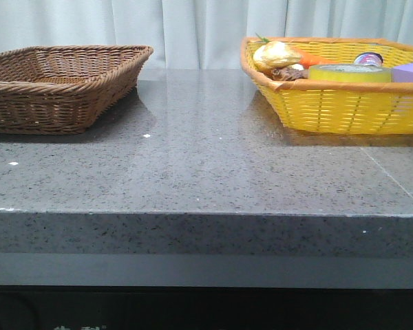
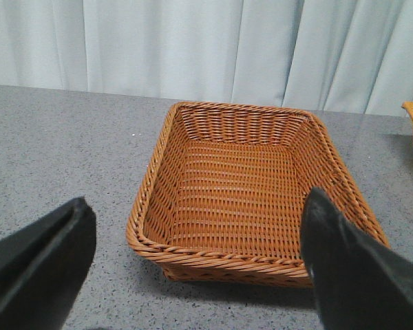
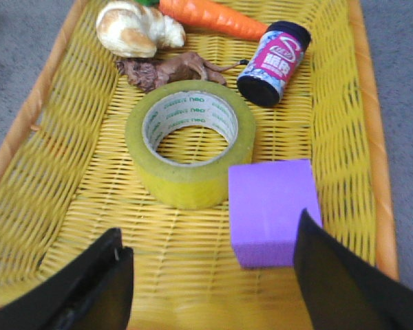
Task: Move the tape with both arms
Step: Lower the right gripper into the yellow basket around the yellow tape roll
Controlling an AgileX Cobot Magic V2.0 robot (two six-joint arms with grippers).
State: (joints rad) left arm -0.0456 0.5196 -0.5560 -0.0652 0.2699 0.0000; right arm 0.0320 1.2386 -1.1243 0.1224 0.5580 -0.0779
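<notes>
The tape (image 3: 191,143), a wide yellow roll with a white core and green print, lies flat in the yellow basket (image 3: 55,179). In the front view the tape (image 1: 350,72) shows at the right, inside the yellow basket (image 1: 344,110). My right gripper (image 3: 210,240) is open above the basket, short of the tape, with nothing between its fingers. My left gripper (image 2: 196,216) is open and empty, held before the brown wicker basket (image 2: 244,258). Neither arm shows in the front view.
A purple block (image 3: 273,210) sits against the tape. A carrot (image 3: 213,18), a bread roll (image 3: 138,29), a brown figure (image 3: 168,69) and a small can (image 3: 275,62) lie beyond it. The brown basket (image 1: 55,86) stands at the back left of the grey table (image 1: 206,172).
</notes>
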